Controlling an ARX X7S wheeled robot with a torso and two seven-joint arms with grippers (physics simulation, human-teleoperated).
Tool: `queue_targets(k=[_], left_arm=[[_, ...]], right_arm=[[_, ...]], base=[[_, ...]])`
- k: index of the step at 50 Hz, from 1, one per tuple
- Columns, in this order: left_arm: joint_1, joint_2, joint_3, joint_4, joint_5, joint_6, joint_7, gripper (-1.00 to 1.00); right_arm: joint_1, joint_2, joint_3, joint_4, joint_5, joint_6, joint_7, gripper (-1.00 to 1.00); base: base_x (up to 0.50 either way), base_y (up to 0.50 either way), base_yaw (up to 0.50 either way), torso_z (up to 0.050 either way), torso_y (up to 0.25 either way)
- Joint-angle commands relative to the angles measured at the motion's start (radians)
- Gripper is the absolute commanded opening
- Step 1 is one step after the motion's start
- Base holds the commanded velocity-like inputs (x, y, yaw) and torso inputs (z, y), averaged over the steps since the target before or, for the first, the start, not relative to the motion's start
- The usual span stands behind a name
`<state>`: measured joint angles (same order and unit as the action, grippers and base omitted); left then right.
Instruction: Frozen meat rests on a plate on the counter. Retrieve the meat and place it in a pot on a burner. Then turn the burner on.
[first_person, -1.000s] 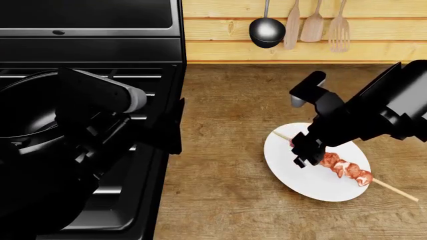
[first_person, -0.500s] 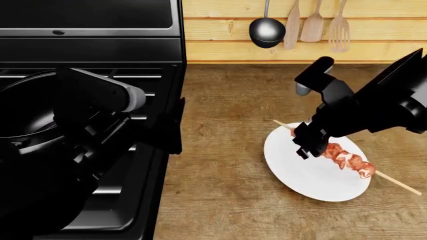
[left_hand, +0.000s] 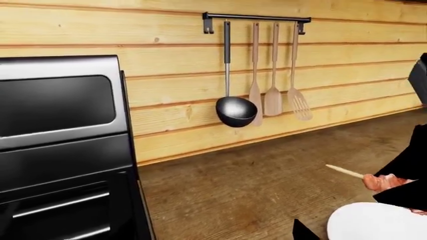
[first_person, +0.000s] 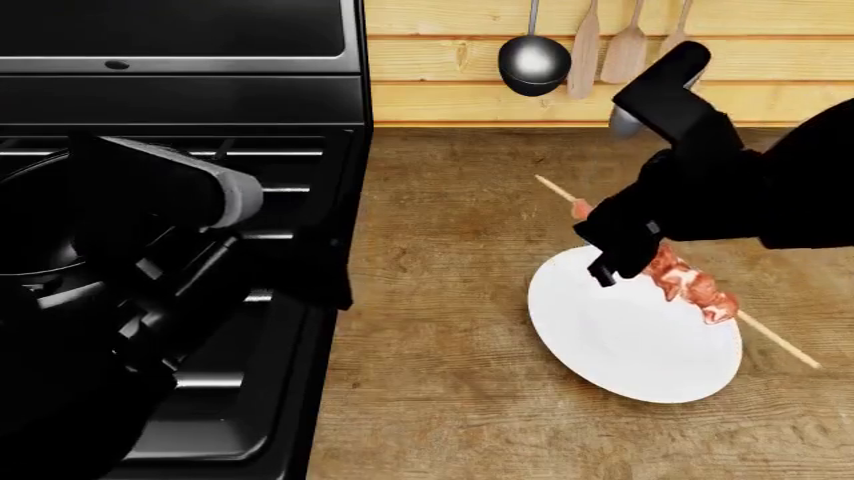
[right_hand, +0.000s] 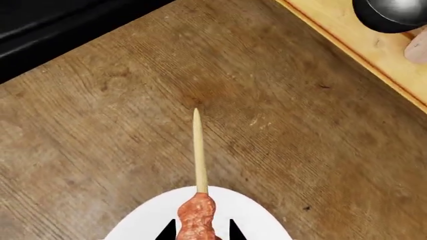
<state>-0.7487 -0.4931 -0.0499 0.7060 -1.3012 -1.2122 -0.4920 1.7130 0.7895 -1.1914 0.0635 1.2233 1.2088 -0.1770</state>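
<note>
Above the plate (first_person: 627, 350), right fingers (right_hand: 233, 231) pinch the frozen meat (first_person: 687, 283).

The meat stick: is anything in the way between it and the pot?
Yes. The left arm hangs over the stove, across the pot. The bare counter between is open. The right gripper holds the meat stick.

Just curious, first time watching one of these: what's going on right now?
Right gripper shut on the meat skewer, lifted above the plate. Left gripper over the stove, state unclear. Pot mostly hidden behind the left arm.
</note>
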Motion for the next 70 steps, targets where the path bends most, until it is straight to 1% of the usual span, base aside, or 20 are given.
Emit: queue_targets(k=[1,6,13,21,26,29,34,39,44,51,61,70], left_arm=[[0.001,-0.016,-0.04,0.033,-0.07,0.004,-0.048,1.0],[0.006,-0.022,-0.03,0.036,-0.053,0.005,-0.04,1.0],[-0.017,-0.034,-0.036,0.053,-0.101,-0.001,-0.073,1.0],[-0.003,-0.048,-0.057,0.071,-0.136,0.009,-0.092,1.0],[0.01,-0.055,-0.07,0.082,-0.148,0.018,-0.1,1.0],[0.003,-0.061,-0.08,0.084,-0.168,0.024,-0.115,1.0],[-0.006,-0.06,-0.075,0.094,-0.195,0.027,-0.136,1.0],[-0.005,-0.049,-0.087,0.103,-0.159,0.05,-0.133,1.0],[-0.018,-0.052,-0.093,0.104,-0.173,0.059,-0.138,1.0],[-0.026,-0.055,-0.088,0.094,-0.164,0.063,-0.133,1.0],[-0.039,-0.058,-0.073,0.083,-0.186,0.061,-0.14,1.0],[-0.024,-0.064,-0.071,0.08,-0.167,0.068,-0.123,1.0]], right_arm=[[-0.034,0.085,0.141,-0.155,0.133,-0.051,0.21,-1.0],[-0.068,0.151,0.218,-0.273,0.233,-0.11,0.327,-1.0],[-0.125,0.217,0.293,-0.406,0.341,-0.206,0.512,-1.0],[-0.217,0.265,0.356,-0.533,0.335,-0.372,0.722,-1.0],[-0.28,0.277,0.386,-0.606,0.331,-0.473,0.755,-1.0],[-0.303,0.274,0.407,-0.621,0.329,-0.527,0.804,-1.0],[-0.321,0.268,0.423,-0.633,0.327,-0.568,0.861,-1.0],[-0.385,0.263,0.44,-0.63,0.334,-0.648,0.929,-1.0],[-0.391,0.255,0.448,-0.629,0.308,-0.67,0.965,-1.0],[-0.352,0.246,0.45,-0.641,0.309,-0.641,0.966,-1.0],[-0.227,0.23,0.476,-0.646,0.346,-0.579,0.982,-1.0],[-0.182,0.206,0.474,-0.638,0.304,-0.555,0.946,-1.0]], base=[[0.0,0.0,0.0,0.0,0.0],[0.0,0.0,0.0,0.0,0.0],[0.0,0.0,0.0,0.0,0.0],[0.0,0.0,0.0,0.0,0.0],[0.0,0.0,0.0,0.0,0.0],[0.0,0.0,0.0,0.0,0.0],[0.0,0.0,0.0,0.0,0.0],[0.0,0.0,0.0,0.0,0.0],[0.0,0.0,0.0,0.0,0.0],[0.0,0.0,0.0,0.0,0.0],[0.0,0.0,0.0,0.0,0.0],[0.0,0.0,0.0,0.0,0.0]])
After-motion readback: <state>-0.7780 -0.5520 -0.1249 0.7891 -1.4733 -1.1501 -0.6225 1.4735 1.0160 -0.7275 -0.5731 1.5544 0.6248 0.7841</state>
